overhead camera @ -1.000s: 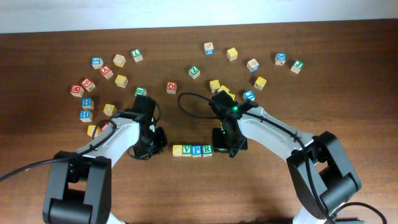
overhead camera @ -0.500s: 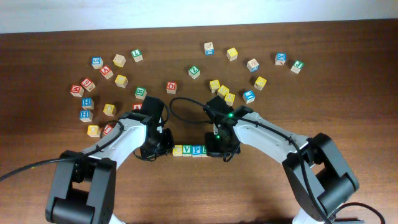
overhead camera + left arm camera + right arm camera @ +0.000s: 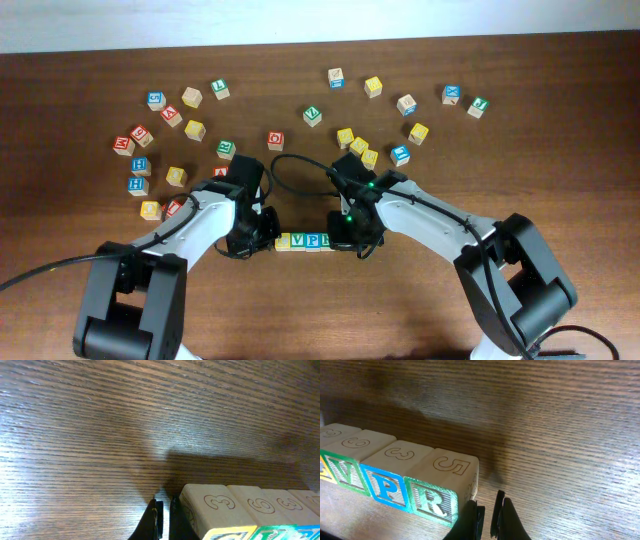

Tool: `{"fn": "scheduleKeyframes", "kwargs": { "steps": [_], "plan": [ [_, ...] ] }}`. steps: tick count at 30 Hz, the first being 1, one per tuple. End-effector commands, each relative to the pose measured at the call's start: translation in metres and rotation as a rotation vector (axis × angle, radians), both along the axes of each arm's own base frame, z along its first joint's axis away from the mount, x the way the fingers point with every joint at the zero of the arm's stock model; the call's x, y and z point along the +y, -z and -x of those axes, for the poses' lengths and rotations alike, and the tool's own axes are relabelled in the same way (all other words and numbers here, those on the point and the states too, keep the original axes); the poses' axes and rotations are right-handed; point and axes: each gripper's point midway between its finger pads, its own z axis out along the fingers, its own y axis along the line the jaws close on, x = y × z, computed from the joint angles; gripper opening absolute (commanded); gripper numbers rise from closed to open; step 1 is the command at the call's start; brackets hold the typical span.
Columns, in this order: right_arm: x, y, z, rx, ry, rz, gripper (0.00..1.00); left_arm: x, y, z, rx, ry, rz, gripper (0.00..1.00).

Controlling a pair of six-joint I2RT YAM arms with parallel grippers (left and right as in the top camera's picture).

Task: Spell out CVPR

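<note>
Left claw (image 3: 165, 506) and right claw (image 3: 488, 505), both nearly closed and empty, flank the row (image 3: 305, 241) — seemingly complete — so any uneven inward push could buckle or skew it.

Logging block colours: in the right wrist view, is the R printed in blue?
No, the R block is green; the blue one is the P block beside it.

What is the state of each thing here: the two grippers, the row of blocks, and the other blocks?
Left gripper: jaws shut, holding nothing, at the C end of the row.
Right gripper: jaws shut, holding nothing, at the R end.
Row: four blocks side by side, letters upright, reading C V P R.
Loose blocks: scattered, apart from the row.
</note>
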Motion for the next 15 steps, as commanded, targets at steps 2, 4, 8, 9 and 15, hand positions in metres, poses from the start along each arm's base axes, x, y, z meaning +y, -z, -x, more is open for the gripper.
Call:
{"fn": "scheduleKeyframes", "kwargs": {
  "steps": [2, 4, 8, 9, 15],
  "plan": [
    [0.0020, -0.0019, 0.0022, -0.002, -0.008, -0.012, 0.04, -0.0063, 0.0014, 0.0011, 0.015, -0.006, 0.027, 0.00],
    [0.0016, -0.0017, 0.0020, -0.004, -0.008, -0.009, 0.04, -0.0065, 0.0013, 0.0003, 0.011, -0.006, 0.028, 0.00],
    [-0.0008, -0.0010, 0.0001, -0.011, -0.004, 0.001, 0.04, -0.0069, 0.0012, -0.0014, 0.004, -0.006, 0.030, 0.00],
    [-0.0012, -0.0009, -0.0002, -0.013, -0.004, 0.004, 0.04, -0.0069, 0.0012, -0.0013, 0.005, -0.006, 0.030, 0.00],
    [-0.0012, -0.0007, -0.0024, -0.023, -0.003, 0.006, 0.04, -0.0049, 0.0016, 0.0018, 0.018, -0.007, 0.022, 0.00]
  ]
}}
